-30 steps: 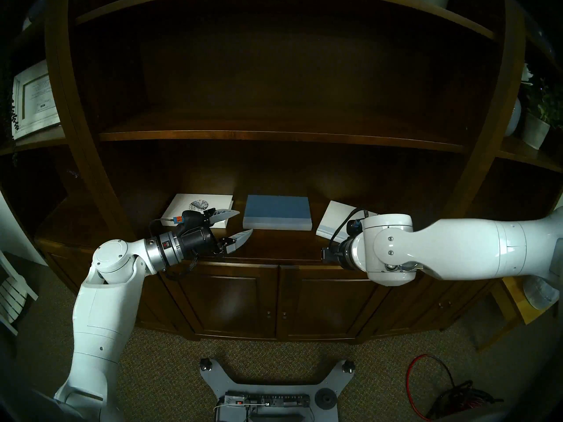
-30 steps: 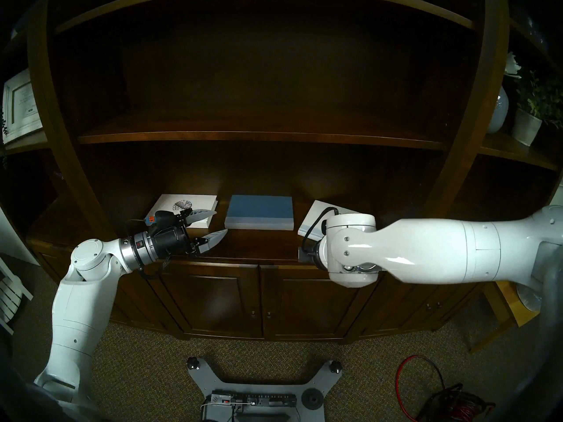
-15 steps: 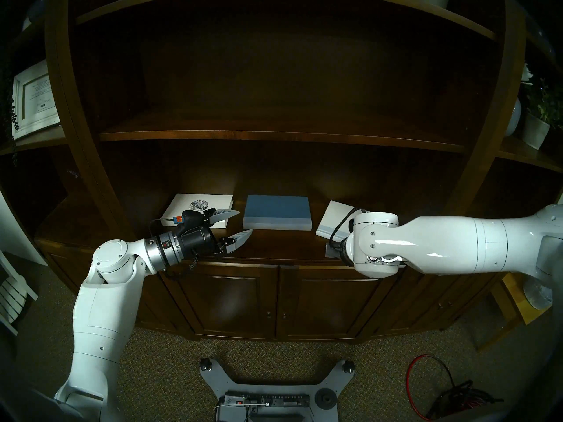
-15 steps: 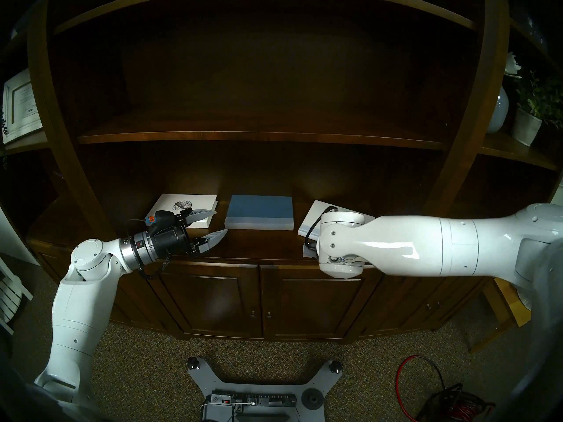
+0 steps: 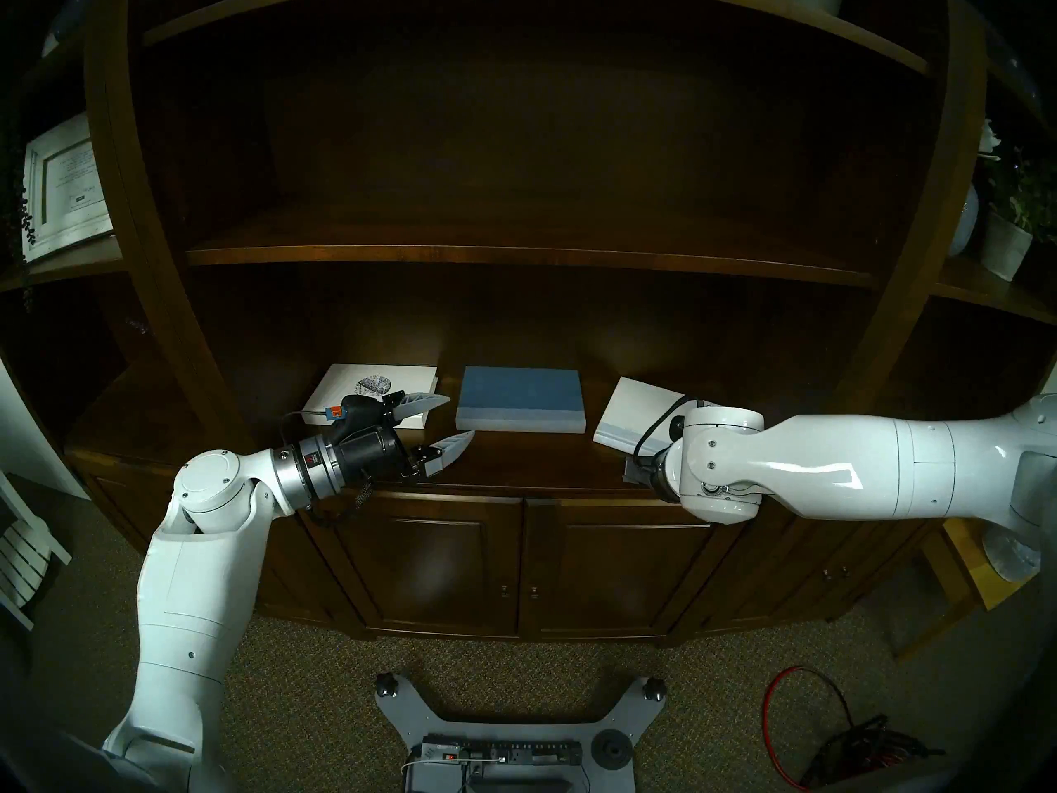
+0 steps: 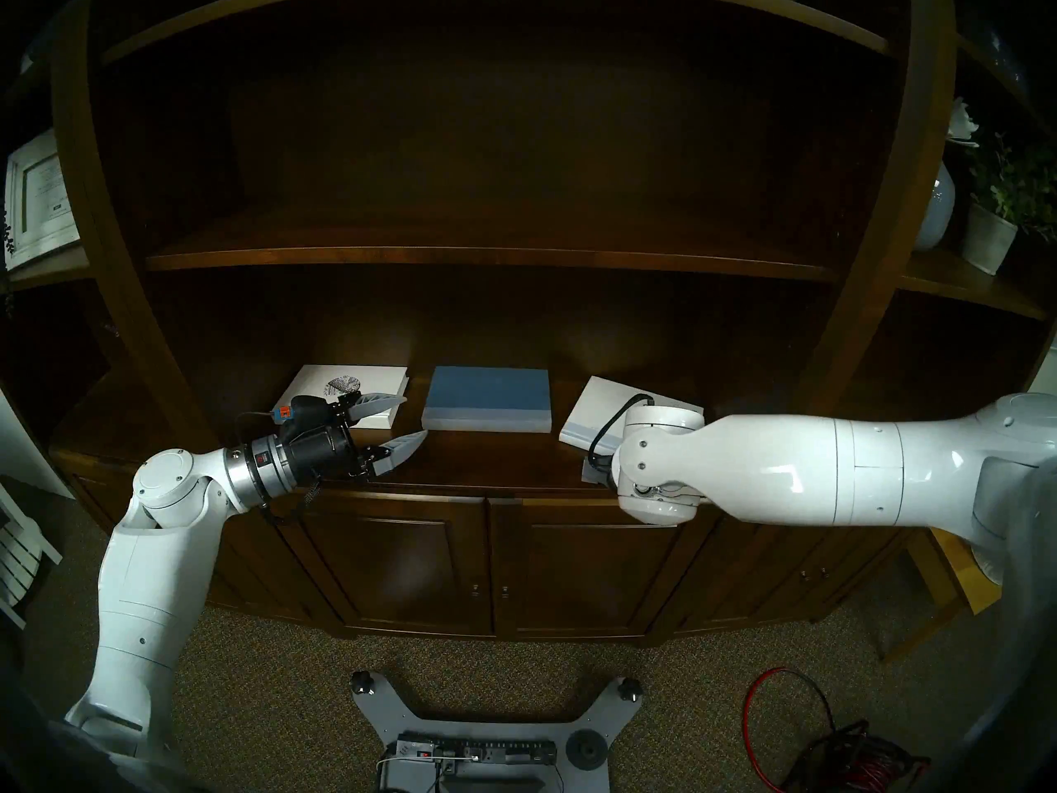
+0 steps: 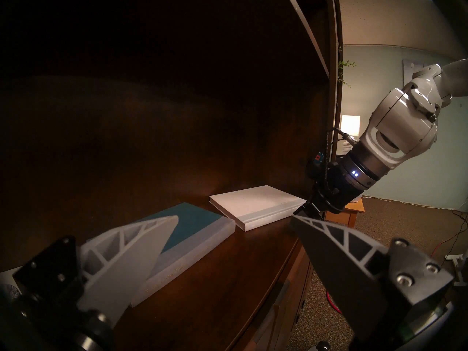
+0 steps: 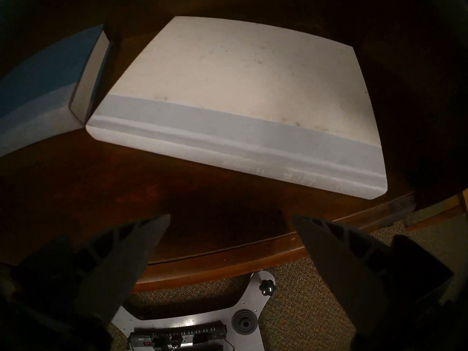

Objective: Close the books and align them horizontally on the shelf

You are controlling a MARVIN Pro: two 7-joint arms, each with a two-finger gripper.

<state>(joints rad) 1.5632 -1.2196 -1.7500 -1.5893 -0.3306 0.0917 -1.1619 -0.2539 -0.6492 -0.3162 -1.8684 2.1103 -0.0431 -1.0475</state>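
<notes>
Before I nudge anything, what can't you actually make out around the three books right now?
- Plain white book: in the head views, its right part is hidden behind the right arm's wrist.
- Right end effector: in the head views, its fingers are hidden under that wrist.
- Emblem book: in the left wrist view, only a sliver at the lower left edge shows.
- Blue book: spine lettering too blurred to read.

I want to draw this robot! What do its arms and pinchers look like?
Both arms are glossy white with round joints. The left gripper has a silver ring, a black body, pale ribbed pointed fingers, black cables and an orange-and-blue plug. The right gripper has dark ribbed fingers.
</notes>
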